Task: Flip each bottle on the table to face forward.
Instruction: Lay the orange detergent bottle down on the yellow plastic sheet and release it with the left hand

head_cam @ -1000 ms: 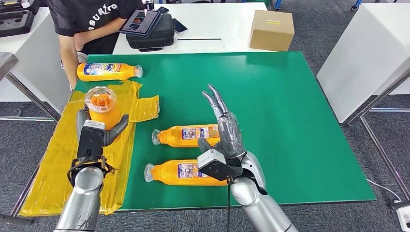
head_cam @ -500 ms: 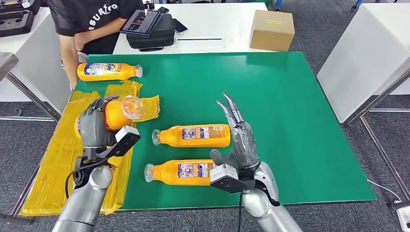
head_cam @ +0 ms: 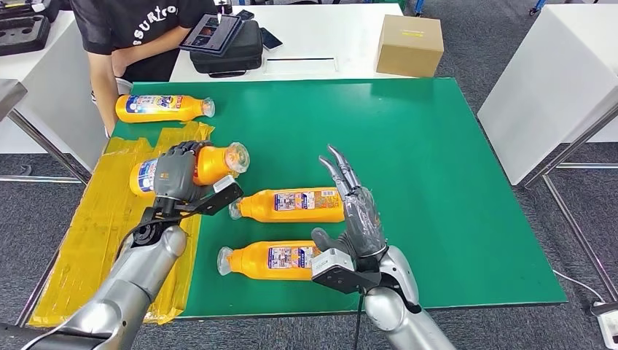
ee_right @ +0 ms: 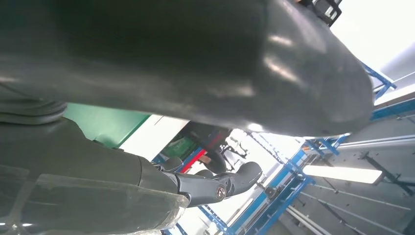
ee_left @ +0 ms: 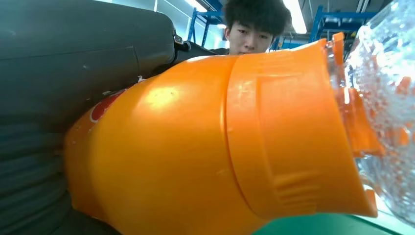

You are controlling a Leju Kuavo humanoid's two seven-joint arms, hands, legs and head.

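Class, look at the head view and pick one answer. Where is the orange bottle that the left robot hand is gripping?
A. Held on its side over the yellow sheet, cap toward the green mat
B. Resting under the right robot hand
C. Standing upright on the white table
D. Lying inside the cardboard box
A: the left robot hand grips the bottle on its side over the yellow sheet, its clear cap toward the green mat.

A lab or test workshop, this: a green bench [head_cam: 452, 182] stands on grey carpet [head_cam: 481, 44] among white tables [head_cam: 328, 33], one carrying a cardboard box [head_cam: 409, 45] and a black case [head_cam: 233, 51]. Blue steel racking [ee_right: 288, 196] and strip lights [ee_right: 342, 174] run overhead, and a person [head_cam: 135, 33] sits at the far left corner.
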